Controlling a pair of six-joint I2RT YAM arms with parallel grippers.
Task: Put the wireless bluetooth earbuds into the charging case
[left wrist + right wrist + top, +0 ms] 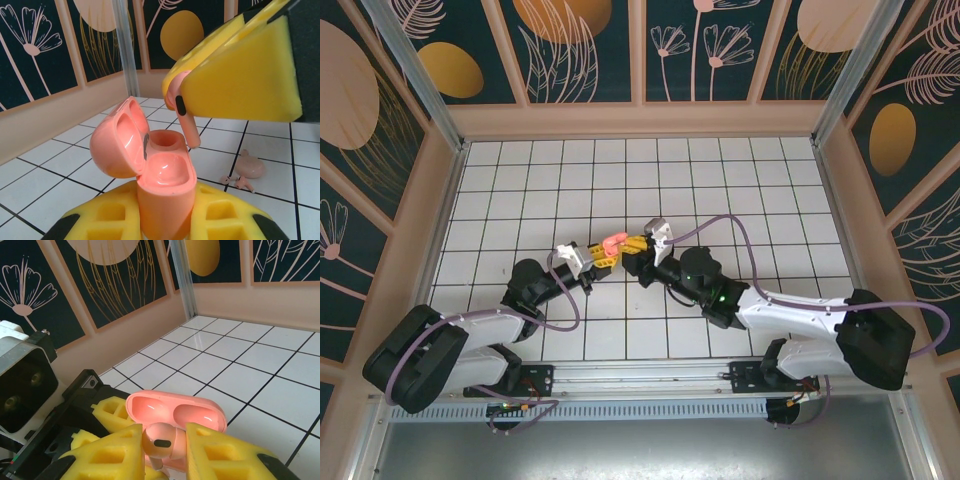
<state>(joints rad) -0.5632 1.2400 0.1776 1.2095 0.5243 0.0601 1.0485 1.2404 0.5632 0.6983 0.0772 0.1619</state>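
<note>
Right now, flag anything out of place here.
Loose on the tiles, tiny salmon-pink pieces lie beside a pale pink pod, apart from the open charging case; too small to identify.

The left arm (470, 335) and right arm (795, 312) have white shells, black joints and a looping purple cable (725, 217). The left hand (605, 258) and right hand (633, 244) bear yellow fingers (107, 457) with square recesses.
</note>
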